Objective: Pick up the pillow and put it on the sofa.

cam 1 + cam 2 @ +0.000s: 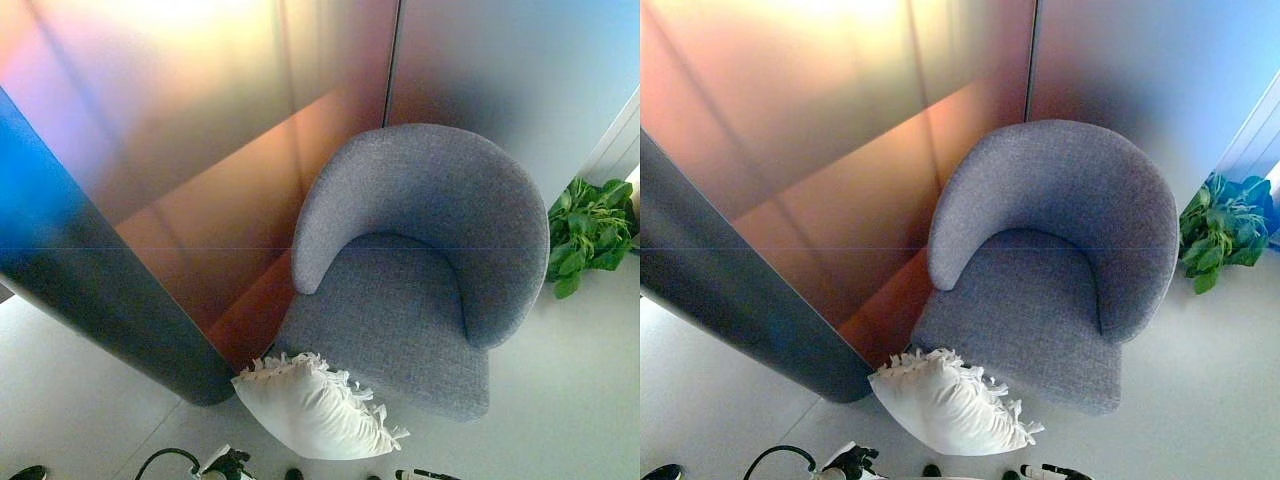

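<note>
A white pillow point(315, 410) with a fringed edge lies on the pale floor, leaning against the front left corner of a grey fabric sofa chair point(400, 310) with a curved back. The pillow also shows in the right eye view point(945, 405). The seat of the sofa chair is bare. Only a small part of my left hand point(228, 464) shows at the bottom edge, just below and left of the pillow. A sliver of my right hand point(420, 474) shows at the bottom edge, below the pillow's right end. Neither hand touches the pillow.
A glossy wall point(200, 150) stands behind and left of the sofa chair. A dark rounded column point(110, 300) stands at the left, close to the pillow. A green potted plant point(590, 235) stands to the right of the sofa chair.
</note>
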`<state>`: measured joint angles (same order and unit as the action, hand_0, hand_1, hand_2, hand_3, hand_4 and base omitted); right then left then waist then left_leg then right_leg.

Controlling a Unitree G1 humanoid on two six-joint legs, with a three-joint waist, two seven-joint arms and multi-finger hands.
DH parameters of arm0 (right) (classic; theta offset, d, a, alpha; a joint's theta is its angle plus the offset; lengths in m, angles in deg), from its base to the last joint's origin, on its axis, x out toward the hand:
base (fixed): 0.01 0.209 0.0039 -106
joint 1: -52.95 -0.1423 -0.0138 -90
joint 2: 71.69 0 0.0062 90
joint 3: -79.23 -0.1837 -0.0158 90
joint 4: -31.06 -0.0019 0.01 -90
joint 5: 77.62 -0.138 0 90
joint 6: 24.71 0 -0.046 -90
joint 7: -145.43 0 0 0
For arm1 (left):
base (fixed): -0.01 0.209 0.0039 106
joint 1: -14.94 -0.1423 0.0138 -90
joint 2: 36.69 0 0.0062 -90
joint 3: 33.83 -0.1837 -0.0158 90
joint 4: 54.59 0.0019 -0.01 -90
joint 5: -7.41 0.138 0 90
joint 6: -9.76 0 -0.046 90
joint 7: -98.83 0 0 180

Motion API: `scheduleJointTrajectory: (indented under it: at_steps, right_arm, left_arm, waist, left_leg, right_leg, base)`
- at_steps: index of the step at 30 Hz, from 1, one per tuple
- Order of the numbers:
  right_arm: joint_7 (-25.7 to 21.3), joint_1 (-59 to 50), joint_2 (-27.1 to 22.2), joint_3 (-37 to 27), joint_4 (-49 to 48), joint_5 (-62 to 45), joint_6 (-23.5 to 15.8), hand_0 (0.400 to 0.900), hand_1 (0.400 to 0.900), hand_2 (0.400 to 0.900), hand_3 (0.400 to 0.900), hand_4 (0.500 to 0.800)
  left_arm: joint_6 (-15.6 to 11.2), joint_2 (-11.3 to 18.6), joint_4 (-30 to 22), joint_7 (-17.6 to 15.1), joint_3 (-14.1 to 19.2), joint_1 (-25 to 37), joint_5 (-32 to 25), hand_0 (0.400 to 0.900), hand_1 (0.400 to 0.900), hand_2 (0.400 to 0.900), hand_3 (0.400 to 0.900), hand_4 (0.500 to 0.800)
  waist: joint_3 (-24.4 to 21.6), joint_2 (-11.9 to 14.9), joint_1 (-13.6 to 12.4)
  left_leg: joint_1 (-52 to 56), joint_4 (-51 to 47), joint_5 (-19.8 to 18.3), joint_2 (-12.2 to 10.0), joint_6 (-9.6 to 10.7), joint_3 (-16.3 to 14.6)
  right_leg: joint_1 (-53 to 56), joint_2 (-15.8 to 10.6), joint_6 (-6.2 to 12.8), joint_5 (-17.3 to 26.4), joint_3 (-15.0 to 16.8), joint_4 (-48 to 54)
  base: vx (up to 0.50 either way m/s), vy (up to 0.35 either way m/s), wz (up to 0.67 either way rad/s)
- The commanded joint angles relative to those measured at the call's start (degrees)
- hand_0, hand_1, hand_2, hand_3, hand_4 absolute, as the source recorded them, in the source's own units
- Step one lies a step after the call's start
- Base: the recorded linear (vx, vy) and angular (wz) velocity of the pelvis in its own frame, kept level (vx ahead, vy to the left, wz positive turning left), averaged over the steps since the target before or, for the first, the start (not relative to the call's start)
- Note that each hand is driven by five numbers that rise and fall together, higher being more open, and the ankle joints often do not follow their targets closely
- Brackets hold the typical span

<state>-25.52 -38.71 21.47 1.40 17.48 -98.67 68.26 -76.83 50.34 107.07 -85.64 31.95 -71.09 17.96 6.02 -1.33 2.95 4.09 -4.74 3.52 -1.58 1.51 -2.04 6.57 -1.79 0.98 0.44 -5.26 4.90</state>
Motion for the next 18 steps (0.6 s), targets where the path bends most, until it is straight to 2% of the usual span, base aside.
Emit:
scheduleJointTrajectory:
  at_steps: [1, 5, 10, 18]
  right_arm:
    - [0.07, -3.32, 0.68, 1.63, 1.60, 0.58, -1.16, 0.900, 0.900, 0.900, 0.900, 0.800]
    - [0.26, -3.22, 0.58, 1.63, 1.68, 0.61, -1.10, 0.900, 0.900, 0.900, 0.900, 0.800]
    - [1.11, -4.14, -1.24, 2.15, 1.17, 0.54, -0.66, 0.900, 0.900, 0.900, 0.900, 0.800]
    - [1.51, -7.80, -7.00, 2.43, 0.04, 1.23, -0.49, 0.900, 0.900, 0.900, 0.900, 0.800]
  left_arm:
    - [-1.09, -0.93, 5.56, -0.15, -0.29, 2.64, 1.29, 0.900, 0.900, 0.900, 0.900, 0.800]
    - [-1.57, -0.86, 5.92, 0.38, -0.41, 2.41, 3.88, 0.900, 0.900, 0.900, 0.900, 0.800]
    - [-1.18, 1.15, 5.24, -2.39, -2.12, 4.21, 7.49, 0.900, 0.900, 0.900, 0.900, 0.800]
    - [0.00, 5.27, 2.48, -6.16, -6.26, 10.79, 7.07, 0.900, 0.900, 0.900, 0.900, 0.800]
  waist:
    - [1.27, 1.88, -0.26]
    - [1.45, 1.91, -0.12]
    - [2.58, 1.20, 0.95]
    - [8.26, -1.91, 4.42]
  left_leg:
    - [2.15, -0.26, -3.84, 4.21, -2.20, -1.37]
    - [2.17, -0.26, -3.77, 4.13, -2.10, -1.47]
    - [1.21, -0.26, -3.46, 3.98, -1.89, -2.24]
    - [-4.00, -0.26, -1.73, 4.05, -1.54, -4.09]
  right_leg:
    - [-1.81, -0.66, 3.81, 3.52, 1.88, -0.19]
    - [-1.81, -0.58, 3.82, 3.60, 2.08, -0.16]
    - [-3.18, -0.66, 3.97, 4.01, 2.97, -0.18]
    - [-10.35, -1.77, 4.17, 5.78, 4.94, -0.67]
  base:
    - [0.00, 0.000, 0.00]
    - [0.03, -0.004, -0.01]
    - [0.01, 0.037, -0.09]
    - [-0.11, 0.141, -0.14]
